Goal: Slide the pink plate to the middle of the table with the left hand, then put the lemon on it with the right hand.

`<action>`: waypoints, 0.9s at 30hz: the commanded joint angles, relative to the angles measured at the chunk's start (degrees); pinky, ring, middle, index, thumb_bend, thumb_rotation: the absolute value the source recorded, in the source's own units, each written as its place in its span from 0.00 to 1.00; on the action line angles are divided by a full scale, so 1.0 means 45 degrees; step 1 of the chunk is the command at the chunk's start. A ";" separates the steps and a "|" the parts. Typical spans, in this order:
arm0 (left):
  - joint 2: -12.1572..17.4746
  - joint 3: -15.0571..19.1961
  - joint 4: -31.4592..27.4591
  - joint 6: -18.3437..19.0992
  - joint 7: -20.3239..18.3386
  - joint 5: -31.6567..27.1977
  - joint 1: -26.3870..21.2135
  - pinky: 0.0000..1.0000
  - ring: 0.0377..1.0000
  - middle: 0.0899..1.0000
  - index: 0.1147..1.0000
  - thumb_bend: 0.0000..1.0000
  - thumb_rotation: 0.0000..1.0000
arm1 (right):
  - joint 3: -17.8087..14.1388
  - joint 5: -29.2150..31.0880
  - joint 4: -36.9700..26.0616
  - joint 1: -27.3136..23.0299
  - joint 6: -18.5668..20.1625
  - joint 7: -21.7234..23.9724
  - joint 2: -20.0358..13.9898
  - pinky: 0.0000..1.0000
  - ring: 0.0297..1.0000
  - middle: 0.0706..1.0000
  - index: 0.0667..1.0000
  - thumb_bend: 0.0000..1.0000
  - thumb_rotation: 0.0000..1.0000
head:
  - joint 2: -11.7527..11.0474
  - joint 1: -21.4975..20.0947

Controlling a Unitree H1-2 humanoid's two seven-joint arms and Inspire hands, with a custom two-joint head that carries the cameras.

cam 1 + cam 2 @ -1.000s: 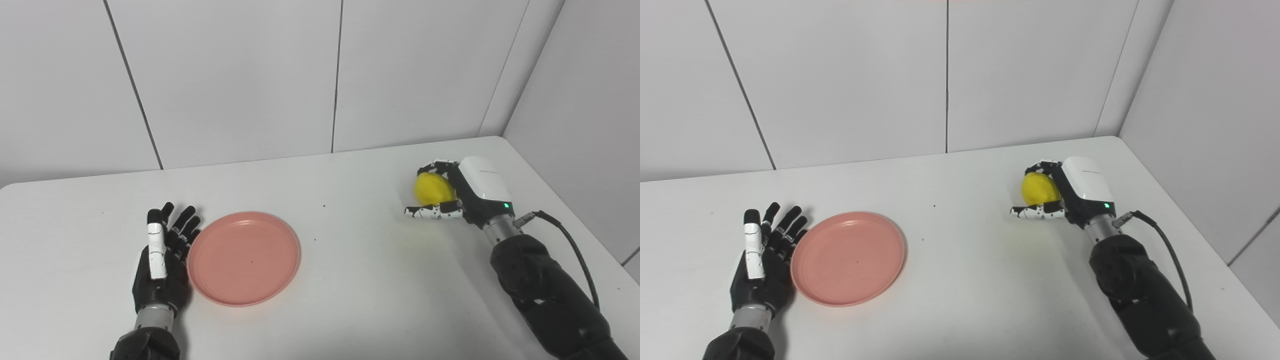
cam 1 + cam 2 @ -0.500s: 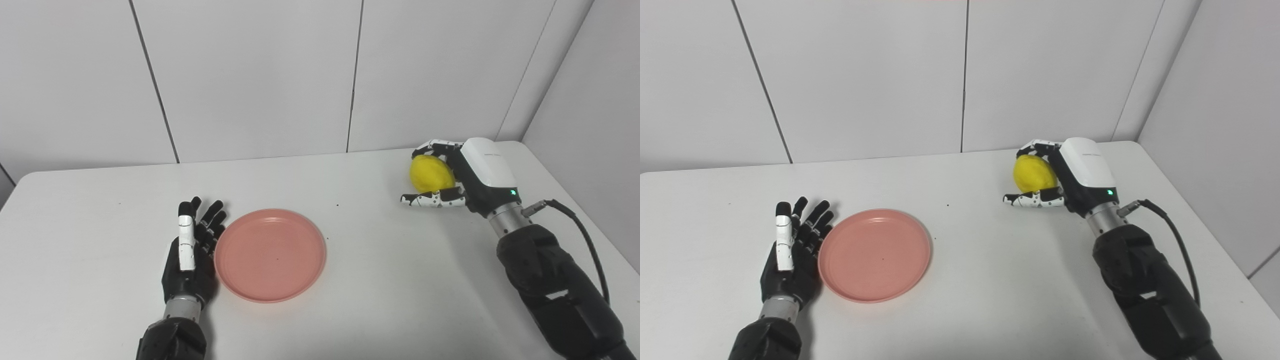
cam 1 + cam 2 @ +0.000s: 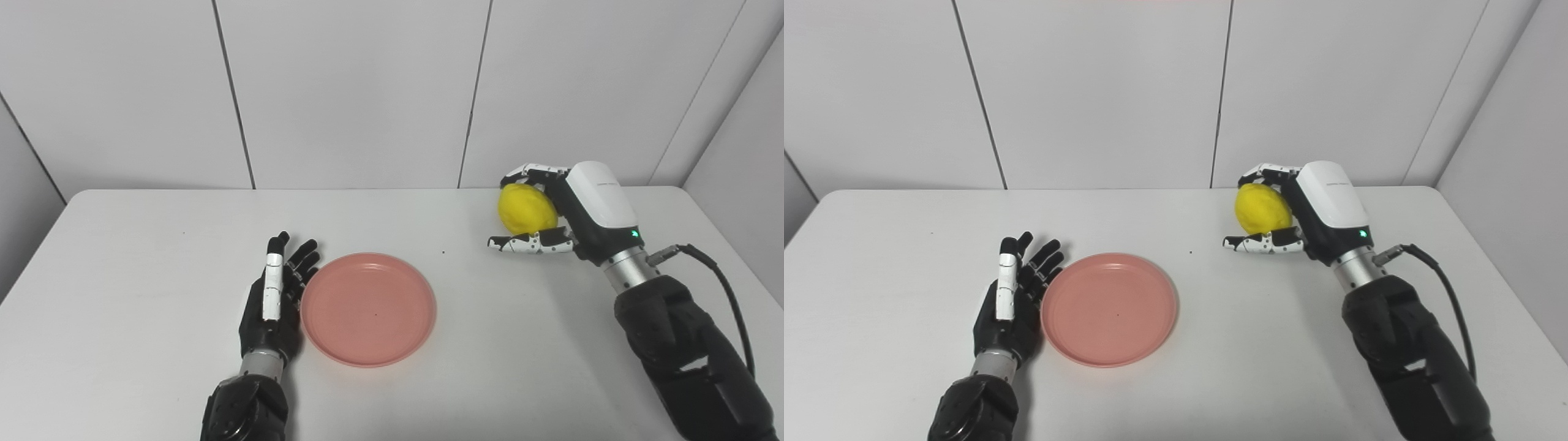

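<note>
The pink plate (image 3: 369, 309) lies flat near the middle of the white table (image 3: 147, 257), a little left of centre. My left hand (image 3: 274, 300) stands open on edge, its fingers straight and resting against the plate's left rim. At the right my right hand (image 3: 566, 217) is shut on the yellow lemon (image 3: 525, 209), which it holds above the tabletop with the thumb under it and the fingers curled over its top. The lemon is well to the right of the plate and further back.
The table's far edge meets a white panelled wall (image 3: 367, 92). A black cable (image 3: 719, 288) runs from my right wrist along the forearm. A few small dark specks dot the tabletop near the plate.
The camera has swung left, shifting the whole picture to the right. My right hand has lifted the lemon higher. The left hand stays against the plate's rim.
</note>
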 commanded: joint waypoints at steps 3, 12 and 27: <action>-0.0508 -0.0185 -0.0074 -0.0224 0.0165 0.0119 0.0060 0.91 0.87 0.82 0.94 0.81 0.81 | 0.0018 -0.0081 -0.0650 -0.0851 -0.0507 0.0025 0.0189 0.20 0.23 0.28 0.39 0.54 0.35 | -0.0049 0.0206; -0.0653 -0.0293 0.0007 -0.0360 0.0417 0.0103 0.0065 0.92 0.88 0.81 0.92 0.80 0.80 | 0.0595 -0.0216 -0.0403 -0.1341 -0.0786 0.0191 0.0858 0.20 0.23 0.29 0.37 0.55 0.40 | -0.0086 0.0420; -0.0671 -0.0390 0.0315 -0.0738 0.0556 0.0103 0.0009 0.92 0.87 0.78 0.91 0.79 0.78 | 0.1773 -0.0581 -0.0486 -0.1801 -0.0693 0.1281 0.1985 0.22 0.25 0.31 0.43 0.57 0.35 | -0.0060 0.0564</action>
